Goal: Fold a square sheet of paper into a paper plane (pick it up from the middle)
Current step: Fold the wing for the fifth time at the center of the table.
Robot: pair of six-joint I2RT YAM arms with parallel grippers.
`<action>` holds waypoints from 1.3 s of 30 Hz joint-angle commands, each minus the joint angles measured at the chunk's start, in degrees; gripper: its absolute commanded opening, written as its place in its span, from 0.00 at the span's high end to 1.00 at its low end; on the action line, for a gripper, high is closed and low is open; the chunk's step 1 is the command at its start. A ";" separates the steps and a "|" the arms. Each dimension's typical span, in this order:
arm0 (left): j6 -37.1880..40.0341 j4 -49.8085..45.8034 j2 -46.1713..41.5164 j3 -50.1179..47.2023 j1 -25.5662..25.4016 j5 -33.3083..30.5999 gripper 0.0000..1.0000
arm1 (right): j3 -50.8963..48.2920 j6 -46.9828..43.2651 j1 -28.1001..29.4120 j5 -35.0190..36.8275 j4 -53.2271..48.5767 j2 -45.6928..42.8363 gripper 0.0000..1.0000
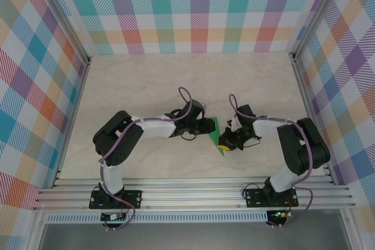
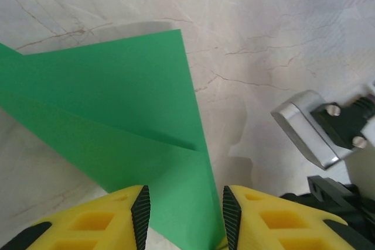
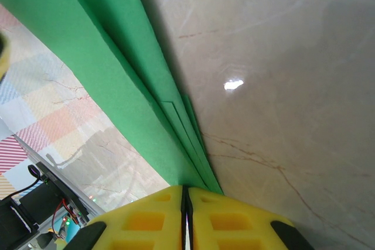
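- Green paper [image 1: 215, 136], bright and unmarked, folded into stacked layers with sharp creases
- A narrow wedge near the middle of the table [image 1: 146, 86], its point toward the near edge

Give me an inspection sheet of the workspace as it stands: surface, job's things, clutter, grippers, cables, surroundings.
Surface: pale marbled table, faintly veined.
Job's things: green paper, folded into layers, between the two grippers.
Clutter: nothing seen.
Grippers: left gripper open, the paper's edge in its gap; right gripper shut on the paper's layered edge.
Cables: purple cables loop along both arms, off the paper.
Surroundings: plaid walls on three sides; metal rail at the near edge.
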 commanded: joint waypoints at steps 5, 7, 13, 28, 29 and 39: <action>-0.15 3.27 3.37 2.33 0.45 0.59 0.60 | -1.43 -1.63 0.60 3.84 -1.11 3.38 0.88; 0.23 2.76 3.94 2.56 0.81 -0.05 0.60 | -1.40 -1.60 0.60 3.78 -1.22 3.30 0.88; 1.80 1.29 4.78 2.73 2.83 -1.26 0.61 | -1.61 -1.70 0.60 4.02 -2.05 3.03 0.88; 4.91 -2.73 7.33 6.82 8.10 -0.21 0.61 | -2.35 -2.42 0.60 4.45 -2.52 2.72 0.88; 5.29 -3.25 7.10 6.97 8.51 -0.21 0.61 | -2.40 -2.44 0.60 4.46 -2.43 2.74 0.88; 5.58 -5.00 2.53 8.84 10.10 2.61 0.59 | -2.42 -2.80 0.64 3.68 -1.92 2.63 0.88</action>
